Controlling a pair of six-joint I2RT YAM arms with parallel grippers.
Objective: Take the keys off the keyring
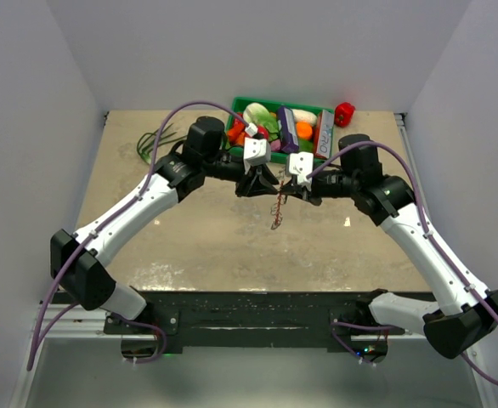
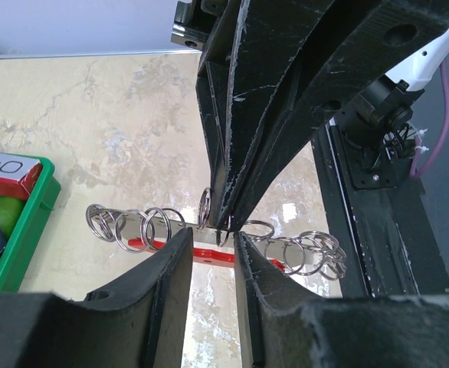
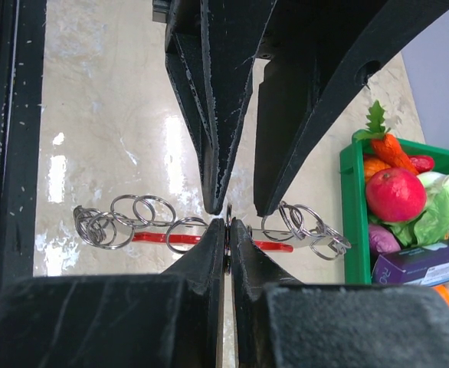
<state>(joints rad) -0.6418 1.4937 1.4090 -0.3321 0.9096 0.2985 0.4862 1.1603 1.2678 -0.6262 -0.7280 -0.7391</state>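
The bunch [image 1: 276, 214] hangs in the air between both arms at mid-table. It is several thin silvery rings strung along a flat silvery strip [image 2: 171, 223] with a red tag [image 2: 144, 244] beside it. I cannot make out single keys. My right gripper [image 3: 228, 228] is shut on one ring of the keyring [image 3: 228, 211], pinched edge-on between its pads. My left gripper [image 2: 213, 236] faces it from the other side, its fingers open and standing either side of that same ring [image 2: 224, 234]. The two grippers' tips nearly touch.
A green bin [image 1: 239, 104] of toy fruit and vegetables stands at the back, just behind the grippers, its wall [image 3: 351, 222] close on the right. A red toy [image 1: 344, 113] lies by its right end and a green leafy piece [image 1: 151, 144] at back left.
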